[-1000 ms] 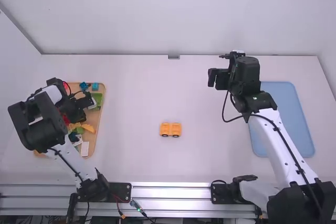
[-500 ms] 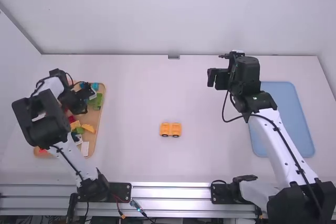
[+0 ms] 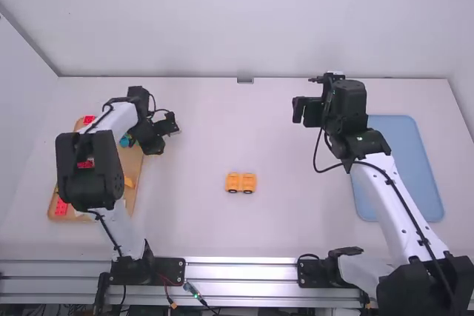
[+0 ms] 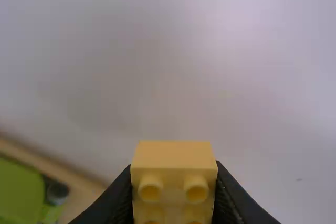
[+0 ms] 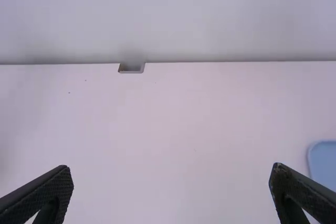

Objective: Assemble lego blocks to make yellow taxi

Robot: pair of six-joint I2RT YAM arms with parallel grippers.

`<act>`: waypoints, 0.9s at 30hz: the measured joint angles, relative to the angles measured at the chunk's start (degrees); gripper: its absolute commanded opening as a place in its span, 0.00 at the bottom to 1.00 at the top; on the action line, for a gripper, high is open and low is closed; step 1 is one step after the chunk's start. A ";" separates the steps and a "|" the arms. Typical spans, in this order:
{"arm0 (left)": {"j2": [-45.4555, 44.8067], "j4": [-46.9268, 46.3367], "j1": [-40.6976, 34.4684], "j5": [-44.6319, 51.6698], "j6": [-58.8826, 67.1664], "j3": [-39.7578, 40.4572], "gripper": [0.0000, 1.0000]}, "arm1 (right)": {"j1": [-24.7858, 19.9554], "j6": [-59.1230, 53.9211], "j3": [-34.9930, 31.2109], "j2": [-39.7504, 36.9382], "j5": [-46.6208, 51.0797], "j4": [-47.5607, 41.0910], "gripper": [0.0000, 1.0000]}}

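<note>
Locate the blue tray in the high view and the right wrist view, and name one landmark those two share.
High view: right side, partly behind the right arm, blue tray.
Right wrist view: blue tray at the right edge, cut off.
Shared landmark: grey notch at the table's far edge.

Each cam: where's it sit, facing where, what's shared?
High view: above, behind left arm and right arm; forward, down at table.
Left wrist view: left wrist, down past wooden tray; left gripper shut on yellow block.
Right wrist view: right wrist, toward wall; right gripper, open.
High and right wrist share blue tray.
</note>
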 measured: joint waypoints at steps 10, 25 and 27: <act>-12.66 9.79 -12.87 5.88 3.76 -15.30 0.18 | 0.00 -0.13 0.00 0.00 -0.13 -1.20 0.99; -6.67 10.19 -24.46 8.04 3.85 -16.92 0.24 | 0.00 -0.11 0.00 0.00 -0.13 -2.58 0.99; -6.21 10.19 -24.70 8.07 3.85 -16.92 0.24 | 0.00 0.00 0.00 0.00 0.00 -2.60 0.99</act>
